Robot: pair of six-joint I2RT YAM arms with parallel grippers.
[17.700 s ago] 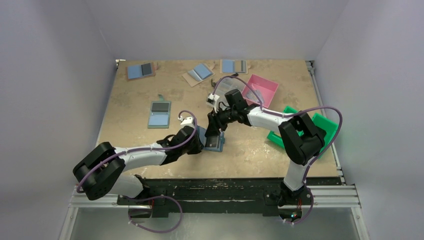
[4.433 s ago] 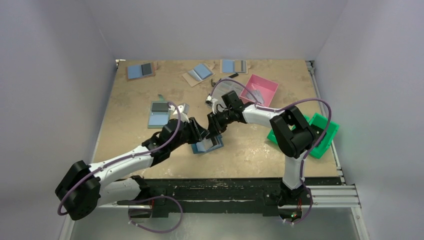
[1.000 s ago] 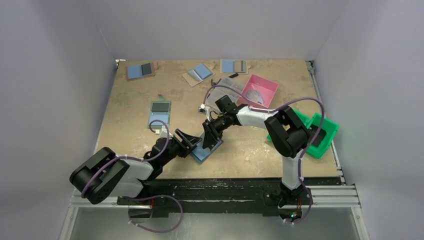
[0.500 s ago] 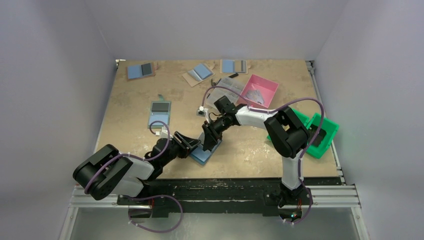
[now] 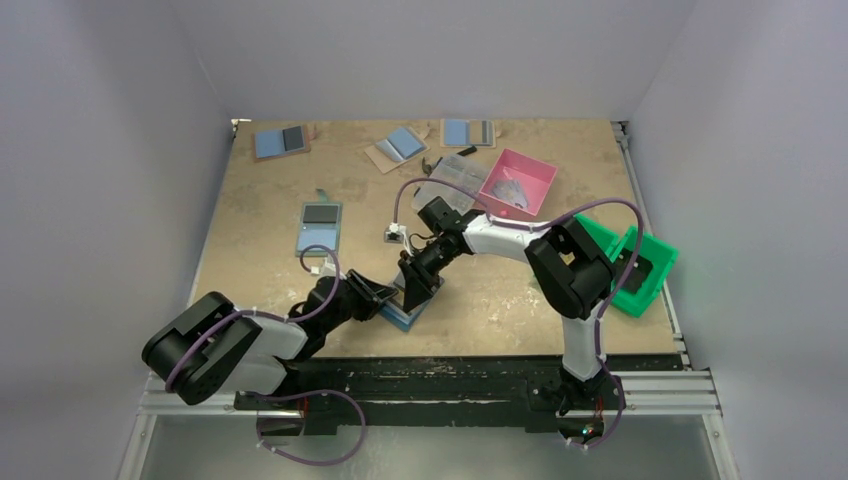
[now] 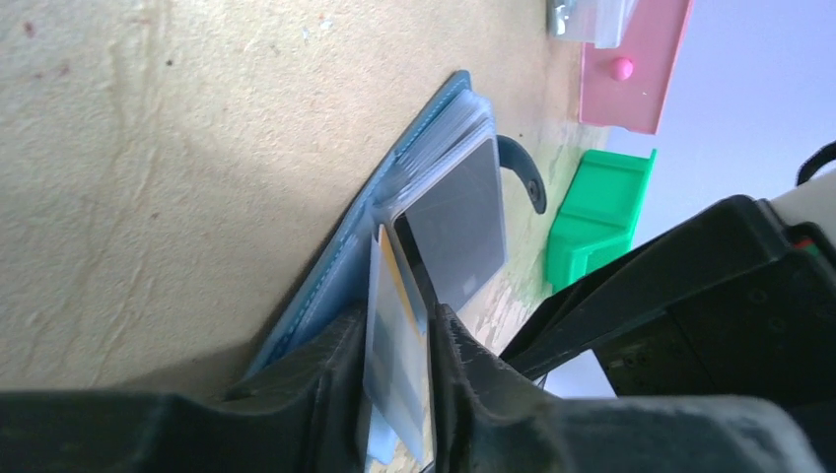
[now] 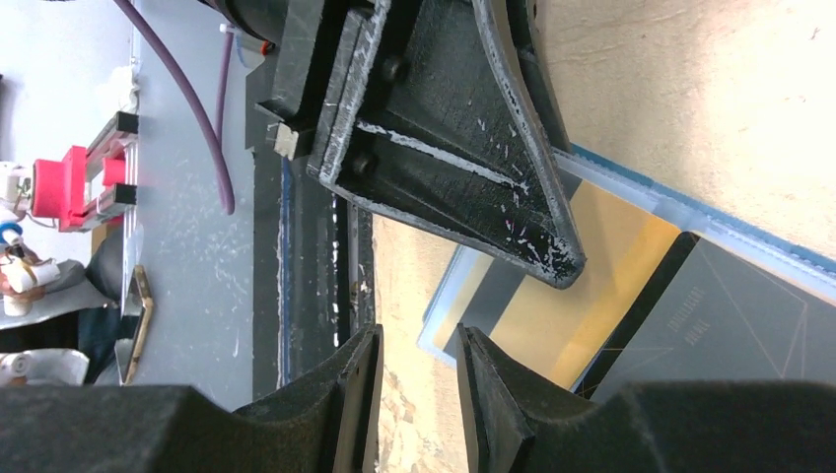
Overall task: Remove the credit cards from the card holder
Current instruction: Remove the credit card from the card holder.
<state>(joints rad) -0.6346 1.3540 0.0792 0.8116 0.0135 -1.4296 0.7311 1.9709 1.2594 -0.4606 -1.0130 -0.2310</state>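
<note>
The slim blue card holder [image 5: 404, 306], with clear plastic sleeves, lies open on the sandy, scuffed surface [image 5: 262, 285]. The left tool [image 6: 392, 340] clenches a glossy yellow-and-grey credit card [image 6: 394, 286]. Faint print on a matte dark card [image 7: 712, 317] is unreadable. The right tool [image 7: 416, 343] has its fingers narrowly parted (whether it grips anything, I cannot tell).

Left fingers [image 7: 463, 148] apparently pinch a yellow-grey card [image 7: 562, 315] over the holder [image 7: 712, 231].

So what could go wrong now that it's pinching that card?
The left gripper pinches the yellow card by one end, so it might slip out. The holder may get dragged along if the right gripper isn't holding it down. Both grippers sit very close, so they could bump.
</note>
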